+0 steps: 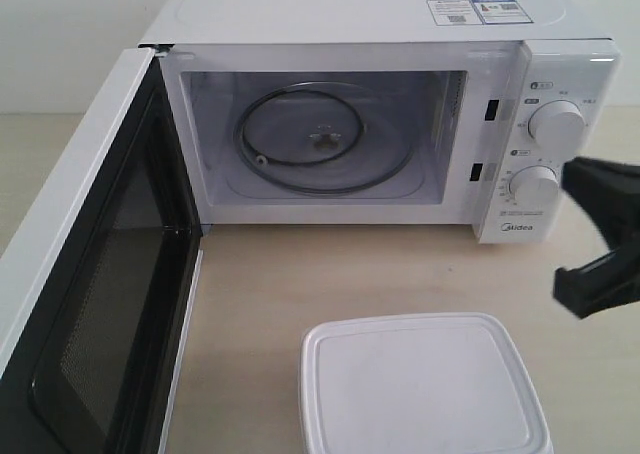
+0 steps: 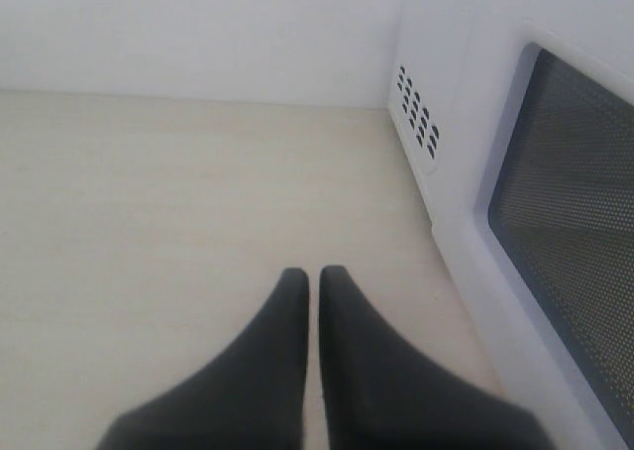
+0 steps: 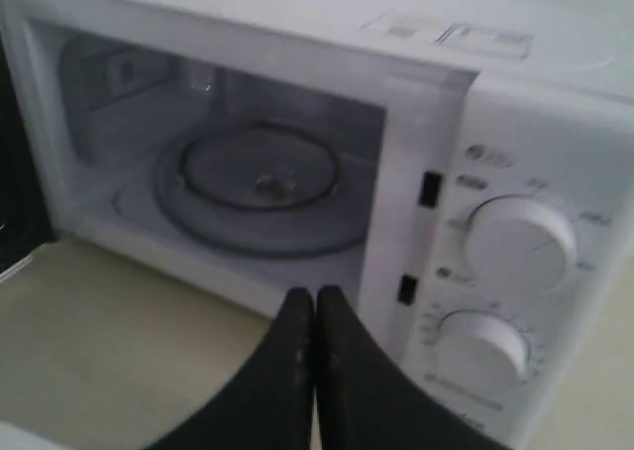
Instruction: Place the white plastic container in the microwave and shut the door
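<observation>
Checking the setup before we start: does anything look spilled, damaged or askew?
Nothing stands out. The microwave has its door wide open, the glass turntable sits bare, and the white plastic container rests lidded on the table in front.

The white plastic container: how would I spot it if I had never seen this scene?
Find the big white microwave at the back of the pale table, its door swung open. In front of it lies the white plastic container. It is the only low flat-lidded box with rounded corners.
</observation>
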`<state>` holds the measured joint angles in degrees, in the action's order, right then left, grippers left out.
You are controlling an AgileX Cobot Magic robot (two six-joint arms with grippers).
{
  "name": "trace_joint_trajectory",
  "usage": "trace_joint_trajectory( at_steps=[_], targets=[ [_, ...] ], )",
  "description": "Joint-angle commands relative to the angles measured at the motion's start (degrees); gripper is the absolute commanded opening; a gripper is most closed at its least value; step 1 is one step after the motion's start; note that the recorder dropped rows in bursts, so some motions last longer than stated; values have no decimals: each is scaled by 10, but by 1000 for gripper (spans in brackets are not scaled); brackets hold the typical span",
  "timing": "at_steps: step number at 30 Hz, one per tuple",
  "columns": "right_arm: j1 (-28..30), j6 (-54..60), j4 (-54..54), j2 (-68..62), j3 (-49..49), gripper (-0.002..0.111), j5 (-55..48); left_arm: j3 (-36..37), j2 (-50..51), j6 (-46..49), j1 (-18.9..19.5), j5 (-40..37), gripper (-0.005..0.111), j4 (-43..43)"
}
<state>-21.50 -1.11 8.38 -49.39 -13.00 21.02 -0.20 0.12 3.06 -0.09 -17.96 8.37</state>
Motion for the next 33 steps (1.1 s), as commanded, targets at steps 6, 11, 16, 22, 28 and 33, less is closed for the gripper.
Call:
trace_joint_trajectory(
  at_steps=[6, 11, 16, 22, 28, 33],
  targets=[
    [-109, -31, 41, -189, -4, 0, 130, 2, -1, 0, 0, 4, 4, -3],
    [-152, -75, 102, -250, -4, 0, 146, 2, -1, 0, 0, 4, 4, -3],
    [-164, -88, 145, -281, -4, 0, 164, 2, -1, 0, 0, 4, 4, -3],
    [-164, -193, 318, -284, -4, 0, 189, 2, -1, 0, 0, 4, 4, -3],
    [-164, -308, 435, -284, -4, 0, 176, 2, -1, 0, 0, 4, 4, -3],
    [-164, -383, 497, -284, -4, 0, 172, 2, -1, 0, 0, 4, 4, -3]
  ],
)
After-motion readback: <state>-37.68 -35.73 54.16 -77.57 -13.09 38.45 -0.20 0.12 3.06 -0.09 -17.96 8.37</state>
